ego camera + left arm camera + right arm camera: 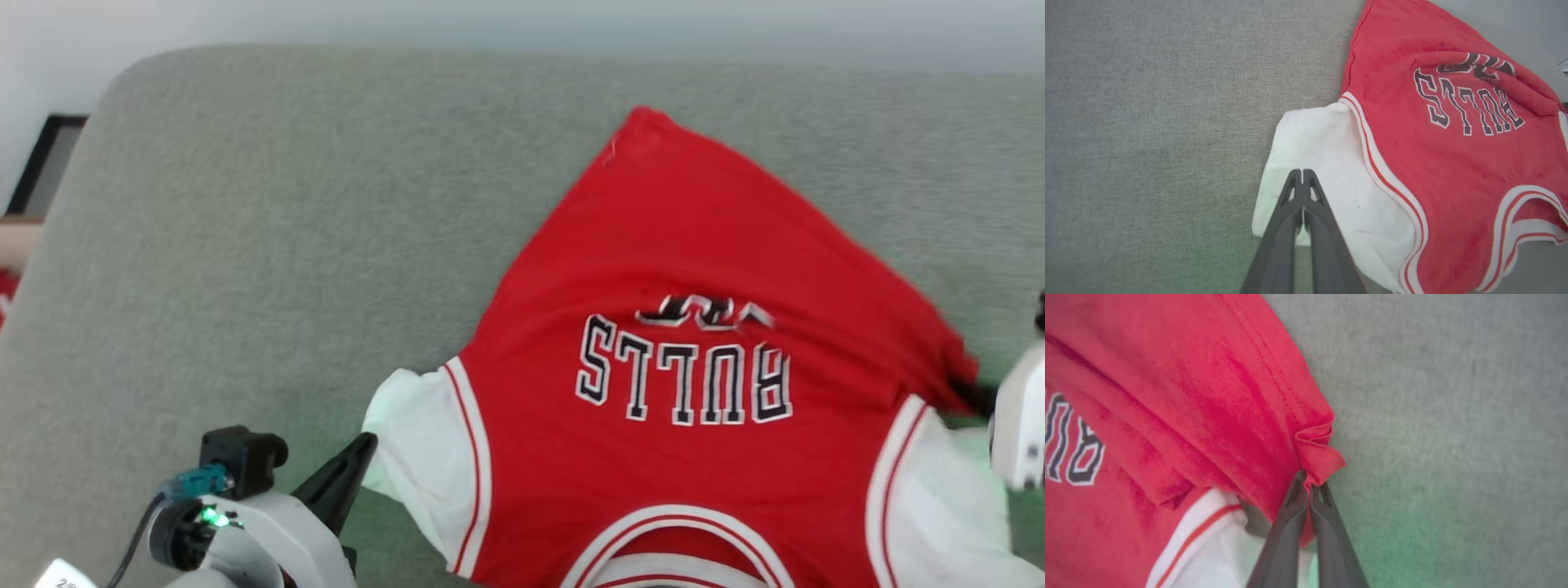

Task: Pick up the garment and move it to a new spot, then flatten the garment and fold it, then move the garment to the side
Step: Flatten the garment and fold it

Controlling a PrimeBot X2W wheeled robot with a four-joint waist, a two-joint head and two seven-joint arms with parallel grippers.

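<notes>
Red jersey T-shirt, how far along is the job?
Seemingly done so far: the red jersey-style T-shirt with white sleeves lies on the grey fabric surface. In hand: the right tool pinches its bunched hem corner; the left tool, shut, is over a white sleeve. Left: flattening, folding, moving aside.

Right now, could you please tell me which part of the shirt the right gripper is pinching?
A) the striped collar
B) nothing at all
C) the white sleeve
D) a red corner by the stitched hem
D: in the right wrist view the right gripper has its two fingers closed on a bunched red corner of the shirt, just past the stitched hem, while the white sleeve lies off to one side.
</notes>
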